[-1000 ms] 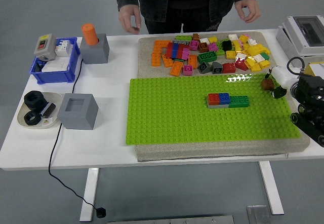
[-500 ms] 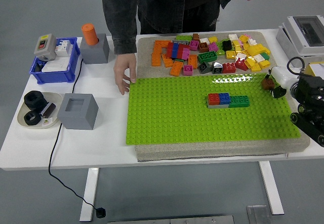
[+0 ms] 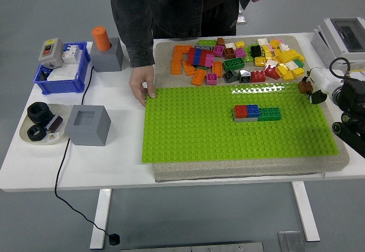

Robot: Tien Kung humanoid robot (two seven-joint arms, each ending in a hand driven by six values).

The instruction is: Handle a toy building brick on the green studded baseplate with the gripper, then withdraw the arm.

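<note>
The green studded baseplate (image 3: pixel 228 143) lies on a grey mat in the middle of the table. A short row of red (image 3: pixel 240 111), blue (image 3: pixel 252 110) and green (image 3: pixel 268 113) bricks stands on it, right of centre. My right hand (image 3: pixel 312 86) comes in from the right edge, just past the baseplate's far right corner. Its fingers are shut on a small brown brick (image 3: pixel 304 85), held a little above the mat. The left arm is out of view.
A pile of loose bricks (image 3: pixel 239 61) lies on the mat behind the baseplate. A person stands at the far side with one hand (image 3: pixel 141 88) pressing on the baseplate's far left corner. Grey blocks (image 3: pixel 87 125), a blue bin (image 3: pixel 60 69) and a plate (image 3: pixel 41 124) stand at the left.
The person has leaned in and laid a hand on the baseplate's far left corner. My right hand has risen a little, with the brown brick.
</note>
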